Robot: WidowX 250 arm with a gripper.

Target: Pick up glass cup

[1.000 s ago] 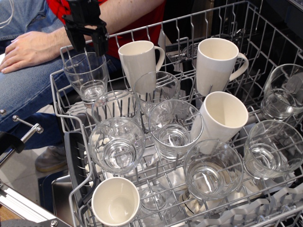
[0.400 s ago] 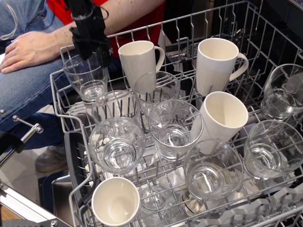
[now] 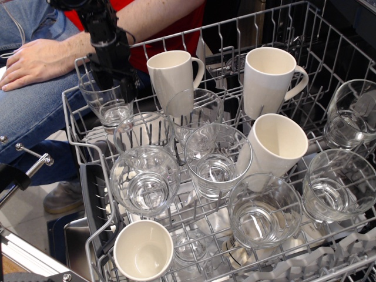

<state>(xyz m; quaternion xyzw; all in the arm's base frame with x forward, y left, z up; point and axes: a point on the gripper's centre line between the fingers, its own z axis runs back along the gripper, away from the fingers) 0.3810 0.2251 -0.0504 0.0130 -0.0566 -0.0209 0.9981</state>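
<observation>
We see the wire rack (image 3: 329, 53) in the same place as before, with the white mugs (image 3: 271, 79) and round tumblers (image 3: 145, 179) unmoved. At the far left a person's hand (image 3: 38, 59) rests on blue jeans, as it did a second ago. The black arm (image 3: 100, 26) has come lower and more to the right than in the earlier pictures. Its claw (image 3: 113, 82) is now down at the rim of the glass cup (image 3: 108, 100), where before it hung above it. The cup stands in the rack's far left corner, just beside a white mug, and it has not moved. One finger seems to reach inside the cup, but we cannot tell how wide the claw is open or whether it grips the glass.
</observation>
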